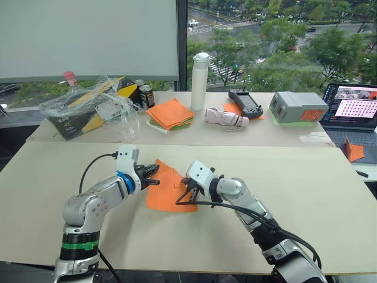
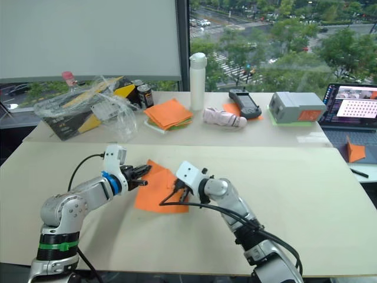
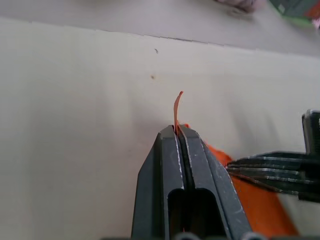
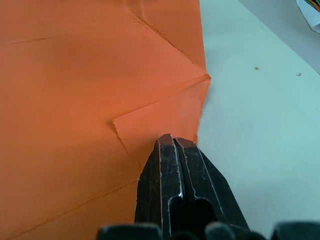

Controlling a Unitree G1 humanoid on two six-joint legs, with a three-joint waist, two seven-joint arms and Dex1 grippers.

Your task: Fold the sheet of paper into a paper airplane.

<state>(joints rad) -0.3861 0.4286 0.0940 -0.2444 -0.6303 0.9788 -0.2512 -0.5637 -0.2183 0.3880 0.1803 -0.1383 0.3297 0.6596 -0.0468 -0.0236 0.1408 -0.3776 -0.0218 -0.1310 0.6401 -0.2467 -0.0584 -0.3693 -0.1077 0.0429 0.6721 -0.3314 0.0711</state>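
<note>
Partly creased, the sheet of paper [image 1: 166, 190] is lifted at its left side; left fingers [image 3: 176, 150] pinch its edge; right fingers [image 4: 172, 165] closed.

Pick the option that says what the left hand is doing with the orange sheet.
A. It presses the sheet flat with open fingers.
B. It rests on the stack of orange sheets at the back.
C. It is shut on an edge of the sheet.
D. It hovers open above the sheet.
C: in the left wrist view the left hand has its fingers closed together with a thin edge of the sheet of paper sticking out between them.
</note>
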